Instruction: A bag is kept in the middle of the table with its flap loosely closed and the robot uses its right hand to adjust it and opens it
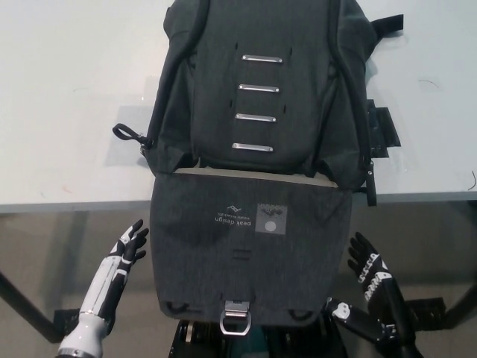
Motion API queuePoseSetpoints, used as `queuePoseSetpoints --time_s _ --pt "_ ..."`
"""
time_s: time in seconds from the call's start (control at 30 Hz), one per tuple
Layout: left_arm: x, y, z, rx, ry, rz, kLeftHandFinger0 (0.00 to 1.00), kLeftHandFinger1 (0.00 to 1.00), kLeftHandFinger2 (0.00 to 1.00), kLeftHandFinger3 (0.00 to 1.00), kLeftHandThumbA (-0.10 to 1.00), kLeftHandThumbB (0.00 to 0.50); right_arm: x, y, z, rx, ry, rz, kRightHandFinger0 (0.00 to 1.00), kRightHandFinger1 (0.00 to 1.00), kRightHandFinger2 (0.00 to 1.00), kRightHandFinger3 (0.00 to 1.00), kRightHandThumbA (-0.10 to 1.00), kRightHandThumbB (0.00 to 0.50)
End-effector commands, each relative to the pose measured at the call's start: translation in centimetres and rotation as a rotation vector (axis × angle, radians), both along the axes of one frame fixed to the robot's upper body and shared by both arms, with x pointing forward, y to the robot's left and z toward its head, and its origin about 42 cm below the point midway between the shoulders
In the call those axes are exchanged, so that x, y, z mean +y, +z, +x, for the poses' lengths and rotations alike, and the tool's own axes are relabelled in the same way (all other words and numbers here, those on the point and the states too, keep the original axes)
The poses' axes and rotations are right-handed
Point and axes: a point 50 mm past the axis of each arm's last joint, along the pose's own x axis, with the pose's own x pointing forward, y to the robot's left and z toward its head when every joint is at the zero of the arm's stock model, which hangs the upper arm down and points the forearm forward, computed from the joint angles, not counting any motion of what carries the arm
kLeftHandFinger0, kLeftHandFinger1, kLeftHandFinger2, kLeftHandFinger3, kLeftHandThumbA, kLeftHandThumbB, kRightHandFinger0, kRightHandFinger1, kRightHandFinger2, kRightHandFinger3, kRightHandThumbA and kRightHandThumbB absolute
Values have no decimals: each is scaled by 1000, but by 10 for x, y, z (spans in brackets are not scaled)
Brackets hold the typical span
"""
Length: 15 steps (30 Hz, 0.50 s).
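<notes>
Charcoal fabric covers the bag [257, 97], which lies flat in the middle of the white table [67, 104], its body reaching from the far edge of the view to the table's near edge. Four metal bars [257, 102] run in a ladder down the middle of the bag's body. The flap [250, 253] is folded open: it hangs off the table's near edge, below the bag's body, with its inner side showing a small printed logo and a grey square patch. A metal buckle [235, 319] sits at the flap's lower edge. A small strap loop [127, 134] sticks out from the bag's left side, and a black strap piece [380, 130] lies on the table just beside the bag's right side.

Neither hand touches the bag. The white left hand [128, 248] hangs below the table edge, left of the flap, fingers spread and holding nothing. The black right hand [369, 272] is right of the flap's lower corner, near it but apart, fingers splayed and empty.
</notes>
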Motion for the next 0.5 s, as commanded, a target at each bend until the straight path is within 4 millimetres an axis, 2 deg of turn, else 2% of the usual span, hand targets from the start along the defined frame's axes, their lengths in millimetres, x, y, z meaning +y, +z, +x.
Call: queuePoseSetpoints --time_s 0.0,0.1,0.47 --pt "5 20 12 -97 -25 26 1000 1000 1000 1000 1000 0 3 10 6 -100 44 180 1000 1000 1000 1000 1000 299" --pt "4 21 13 -96 -32 25 1000 1000 1000 1000 1000 0 2 9 8 -104 52 173 1000 1000 1000 1000 1000 318" --pt "3 21 12 -90 -35 28 1000 1000 1000 1000 1000 0 0 9 8 -99 63 163 1000 1000 1000 1000 1000 307"
